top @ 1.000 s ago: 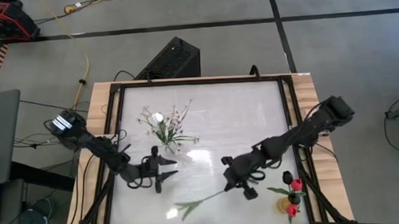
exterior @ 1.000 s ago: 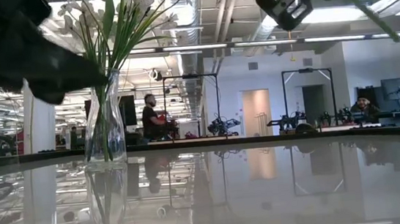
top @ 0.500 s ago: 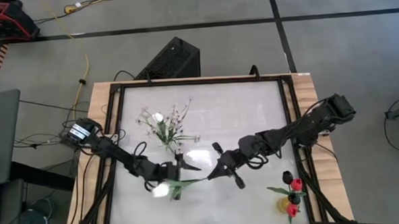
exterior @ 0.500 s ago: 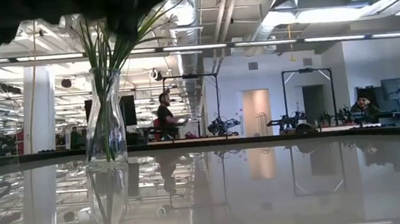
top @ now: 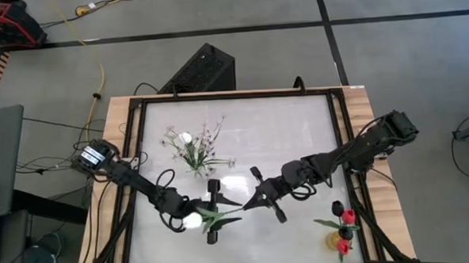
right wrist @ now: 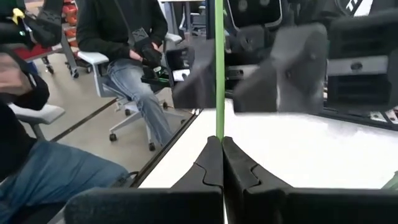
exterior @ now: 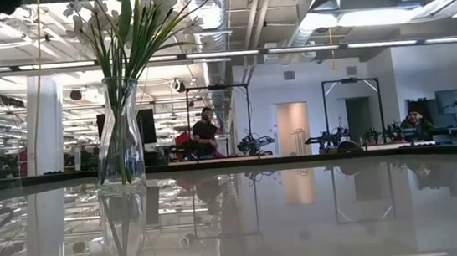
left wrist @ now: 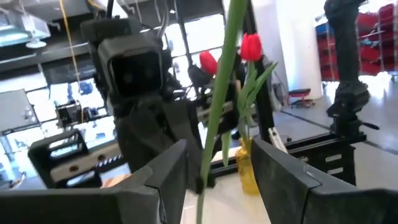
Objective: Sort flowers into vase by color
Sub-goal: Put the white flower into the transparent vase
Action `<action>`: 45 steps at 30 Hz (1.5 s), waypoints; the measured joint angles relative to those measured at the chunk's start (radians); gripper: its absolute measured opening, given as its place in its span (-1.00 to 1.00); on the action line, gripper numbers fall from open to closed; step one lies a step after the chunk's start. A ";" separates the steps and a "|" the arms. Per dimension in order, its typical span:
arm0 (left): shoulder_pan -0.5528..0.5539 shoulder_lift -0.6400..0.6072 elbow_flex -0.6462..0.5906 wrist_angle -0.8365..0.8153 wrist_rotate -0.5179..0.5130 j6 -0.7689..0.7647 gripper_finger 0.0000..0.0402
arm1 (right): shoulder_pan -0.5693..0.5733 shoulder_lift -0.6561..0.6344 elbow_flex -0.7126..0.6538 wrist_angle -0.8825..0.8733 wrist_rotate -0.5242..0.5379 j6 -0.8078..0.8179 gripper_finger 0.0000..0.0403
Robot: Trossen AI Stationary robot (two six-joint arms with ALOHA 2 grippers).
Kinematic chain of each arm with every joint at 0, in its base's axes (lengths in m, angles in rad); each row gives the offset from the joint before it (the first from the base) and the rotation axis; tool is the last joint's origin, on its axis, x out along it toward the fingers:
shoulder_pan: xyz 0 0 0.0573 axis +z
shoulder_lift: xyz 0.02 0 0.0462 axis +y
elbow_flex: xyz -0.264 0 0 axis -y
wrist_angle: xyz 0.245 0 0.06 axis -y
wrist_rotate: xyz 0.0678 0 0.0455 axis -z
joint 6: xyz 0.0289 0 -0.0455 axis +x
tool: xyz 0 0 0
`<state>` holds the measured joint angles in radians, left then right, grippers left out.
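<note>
A white-headed flower (top: 193, 221) with a thin green stem (left wrist: 219, 106) hangs level over the table's near middle. My right gripper (top: 249, 204) is shut on the stem's bare end. My left gripper (top: 217, 214) is open, with one finger on each side of the stem (left wrist: 211, 146) near the leaves, not touching it. A clear glass vase (exterior: 120, 138) holding white blossoms (top: 194, 149) stands at the left middle. A yellow vase (top: 335, 240) with red tulips (left wrist: 250, 46) stands at the near right corner. My right gripper pinches the stem's bare end (right wrist: 219, 127) between its two fingertips. It comes in level from the table's right, and the stem runs on past the tips toward the left. The flower is lifted clear, about level, with its white head toward the left arm.
A dark metal frame (top: 339, 135) runs around the white table top. A black box (top: 204, 69) sits on the floor beyond the far edge. Seated people (right wrist: 134, 56) show in the room beyond. The table's far middle and right (top: 282, 133) are bare.
My right gripper has tipped up from pointing down to level and moved left, lifting the flower higher. My left gripper has moved toward the near edge and right, rising and rolling. Its fingers now stand on either side of the stem.
</note>
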<state>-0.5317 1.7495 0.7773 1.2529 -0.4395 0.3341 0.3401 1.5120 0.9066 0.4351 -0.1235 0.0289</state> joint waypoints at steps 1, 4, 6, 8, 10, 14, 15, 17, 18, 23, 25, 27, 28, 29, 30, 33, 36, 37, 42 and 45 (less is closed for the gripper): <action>-0.005 -0.001 0.000 0.005 0.007 0.005 -0.18 | 0.001 0.000 0.000 -0.001 0.007 -0.001 -0.92; -0.020 -0.002 0.000 0.061 0.013 0.041 -0.18 | 0.002 0.000 0.000 -0.006 0.020 -0.005 -0.92; -0.030 -0.003 0.000 0.094 0.012 0.070 -0.19 | 0.002 0.000 0.000 -0.008 0.020 -0.005 -0.92; -0.038 -0.004 0.000 0.104 -0.004 0.084 -0.25 | 0.002 0.000 0.000 -0.006 0.020 -0.007 -0.92; -0.041 -0.012 0.000 0.100 -0.034 0.092 -0.36 | 0.003 0.000 0.000 -0.004 0.020 -0.007 -0.92; -0.047 -0.021 0.000 0.099 -0.094 0.106 -0.77 | 0.003 0.000 0.000 0.001 0.020 -0.005 -0.92; -0.051 -0.022 0.000 0.099 -0.102 0.120 -0.88 | 0.003 0.000 0.000 0.001 0.020 -0.006 -0.91; -0.056 -0.022 0.000 0.100 -0.117 0.139 -0.95 | 0.004 0.000 0.001 0.000 0.019 -0.012 -0.87; -0.060 -0.022 0.000 0.099 -0.131 0.141 -0.97 | 0.006 0.000 0.001 0.000 0.020 -0.020 -0.83; -0.076 -0.025 0.000 0.096 -0.201 0.140 -0.99 | 0.006 0.000 0.001 0.003 0.021 -0.036 -0.50; -0.085 -0.043 0.000 0.064 -0.240 0.132 -1.00 | 0.005 0.000 0.001 0.005 0.027 -0.037 -0.32; -0.097 -0.083 0.000 0.004 -0.298 0.094 -1.00 | -0.002 -0.002 0.001 0.005 0.028 -0.037 -0.13; -0.104 -0.112 0.000 -0.045 -0.333 0.067 -1.00 | -0.006 -0.004 0.001 -0.003 0.028 -0.034 -0.04; -0.115 -0.148 0.000 -0.108 -0.359 0.038 -1.00 | -0.010 -0.006 0.001 -0.016 0.026 -0.030 0.04; -0.125 -0.191 0.000 -0.188 -0.378 0.002 -1.00 | -0.010 -0.008 0.001 -0.033 0.023 -0.030 0.11; -0.154 -0.333 0.000 -0.493 -0.392 -0.170 -1.00 | -0.010 -0.008 0.001 -0.092 0.023 -0.030 0.26; -0.176 -0.475 0.000 -0.794 -0.395 -0.356 -1.00 | -0.010 -0.008 0.001 -0.130 0.022 -0.030 0.31; -0.180 -0.516 0.000 -0.867 -0.397 -0.402 -1.00 | -0.010 -0.008 0.001 -0.139 0.021 -0.030 0.31; -0.169 -0.642 0.000 -1.052 -0.500 -0.477 -1.00 | -0.010 -0.008 0.001 -0.151 0.021 -0.029 0.31; -0.141 -0.679 0.000 -1.121 -0.500 -0.482 -1.00 | -0.010 -0.008 0.001 -0.155 0.021 -0.029 0.31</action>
<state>-0.6729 1.0702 0.7773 0.1316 -0.9393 -0.1476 0.3302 1.5040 0.9073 0.2805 -0.1028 0.0004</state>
